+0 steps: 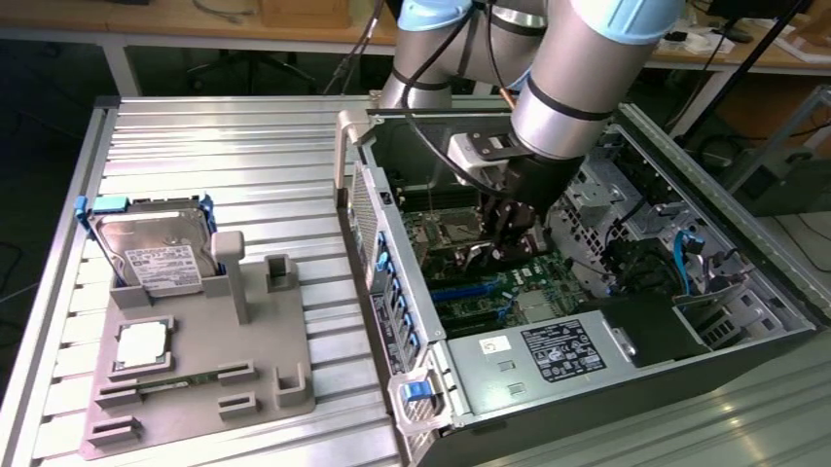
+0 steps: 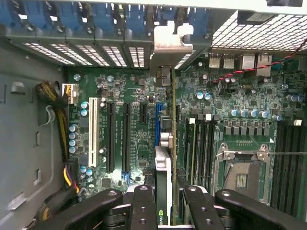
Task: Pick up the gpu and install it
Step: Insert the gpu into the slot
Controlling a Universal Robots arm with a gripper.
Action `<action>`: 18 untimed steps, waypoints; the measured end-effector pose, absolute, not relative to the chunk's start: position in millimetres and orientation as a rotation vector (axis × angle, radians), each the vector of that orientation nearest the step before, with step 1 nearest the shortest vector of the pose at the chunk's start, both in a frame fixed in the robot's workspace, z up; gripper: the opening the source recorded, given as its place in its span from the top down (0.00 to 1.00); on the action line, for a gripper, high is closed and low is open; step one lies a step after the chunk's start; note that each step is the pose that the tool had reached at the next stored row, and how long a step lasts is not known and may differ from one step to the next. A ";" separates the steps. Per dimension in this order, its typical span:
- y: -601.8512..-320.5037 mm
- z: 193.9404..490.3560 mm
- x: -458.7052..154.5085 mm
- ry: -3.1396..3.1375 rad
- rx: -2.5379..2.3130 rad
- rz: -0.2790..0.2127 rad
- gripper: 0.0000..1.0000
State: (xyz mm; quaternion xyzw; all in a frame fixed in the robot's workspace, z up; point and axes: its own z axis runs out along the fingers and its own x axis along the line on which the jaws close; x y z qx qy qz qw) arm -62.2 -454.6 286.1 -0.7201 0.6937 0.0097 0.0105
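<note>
The step in hand appears to be the install itself: the gripper (image 1: 509, 233) is down inside the open computer case (image 1: 389, 243), which lies on its side on the ribbed metal tabletop (image 1: 208, 146), toward the exterior view's right edge. Its fingers (image 2: 144, 194) are clenched on the gpu (image 2: 164, 160), held edge-on just above the motherboard (image 2: 120, 96), roughly along the blue slot (image 2: 160, 112). The card's silver bracket (image 2: 172, 40) is at the case's rear wall of vented slot covers. Whether the card edge has entered the slot cannot be told. Seating likely calls for that edge to stay square to the slot. The arm (image 1: 571, 88) reaches steeply down from the case's far edge, wrist pointing at the board.
</note>
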 end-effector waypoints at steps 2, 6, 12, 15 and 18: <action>-454.7 283.2 -68.8 2.164 -2.246 0.027 0.73; -454.7 281.9 -71.2 2.163 -2.246 0.026 0.73; -454.6 273.5 -77.8 2.162 -2.245 0.024 0.73; -456.0 269.4 -78.3 2.163 -2.244 0.024 0.73; -459.1 266.3 -78.2 2.163 -2.244 0.024 0.73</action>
